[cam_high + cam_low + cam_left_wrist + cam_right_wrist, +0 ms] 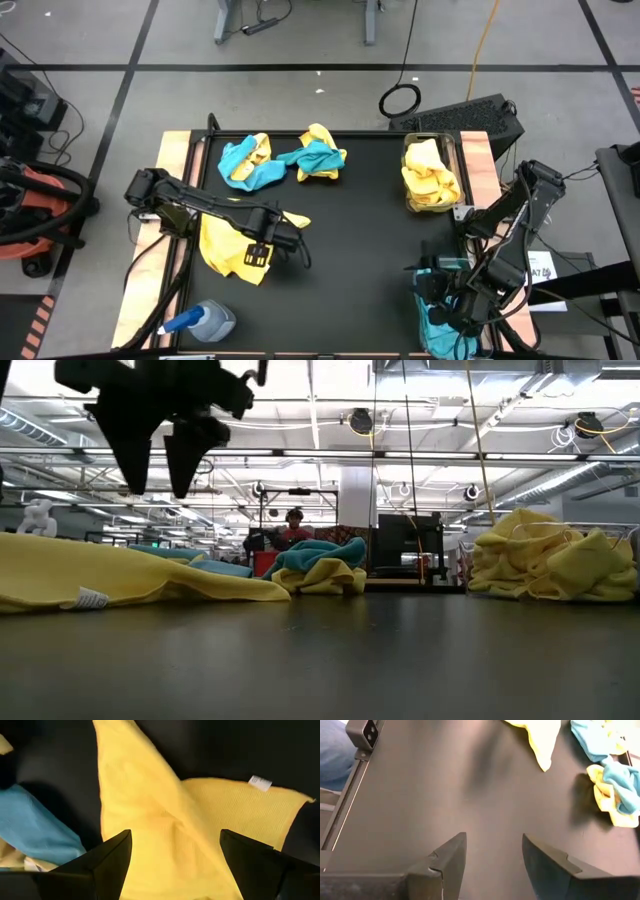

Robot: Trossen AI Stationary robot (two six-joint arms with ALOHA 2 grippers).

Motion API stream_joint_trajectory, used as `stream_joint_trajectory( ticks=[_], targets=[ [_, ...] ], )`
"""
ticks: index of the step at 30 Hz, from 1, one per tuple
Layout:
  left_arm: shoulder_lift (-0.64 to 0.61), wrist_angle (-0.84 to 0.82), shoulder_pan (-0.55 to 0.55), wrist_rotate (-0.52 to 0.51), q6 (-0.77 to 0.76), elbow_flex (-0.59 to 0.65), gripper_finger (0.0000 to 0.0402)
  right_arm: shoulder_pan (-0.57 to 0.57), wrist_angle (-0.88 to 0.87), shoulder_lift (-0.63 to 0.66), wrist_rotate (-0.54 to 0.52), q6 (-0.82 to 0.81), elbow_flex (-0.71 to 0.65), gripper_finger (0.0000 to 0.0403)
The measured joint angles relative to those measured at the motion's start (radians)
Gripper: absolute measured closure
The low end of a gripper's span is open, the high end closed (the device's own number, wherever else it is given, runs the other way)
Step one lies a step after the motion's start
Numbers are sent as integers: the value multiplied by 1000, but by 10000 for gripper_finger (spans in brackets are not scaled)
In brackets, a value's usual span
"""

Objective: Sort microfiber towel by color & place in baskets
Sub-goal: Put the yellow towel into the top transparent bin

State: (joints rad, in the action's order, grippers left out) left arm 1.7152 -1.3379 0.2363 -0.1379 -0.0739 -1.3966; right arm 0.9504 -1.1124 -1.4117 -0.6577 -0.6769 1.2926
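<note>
The left tool (262, 252) hangs spread and empty just above a flat yellow towel (222, 243) on the desk (350, 230). Beyond it lie two mixed teal-and-yellow heaps (285, 160). The right tool (492, 865), spread and holding nothing, sits over the basket (440, 330) of teal towels; the basket (432, 175) of yellow towels stands beyond it.

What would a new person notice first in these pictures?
Most striking is the yellow towel spread flat on the black table, with the left gripper hovering open just above it. Next, the clear basket at the far right corner, heaped with yellow towels. Two mixed yellow and teal piles lie along the far edge.
</note>
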Motion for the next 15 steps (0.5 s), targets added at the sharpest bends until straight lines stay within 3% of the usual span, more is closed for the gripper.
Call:
stream_joint_trajectory(
  ticks=[15],
  targets=[
    [-81, 68, 3, 5, -106, 250, 93, 0, 19, 0, -33, 33, 0, 218]
  ],
)
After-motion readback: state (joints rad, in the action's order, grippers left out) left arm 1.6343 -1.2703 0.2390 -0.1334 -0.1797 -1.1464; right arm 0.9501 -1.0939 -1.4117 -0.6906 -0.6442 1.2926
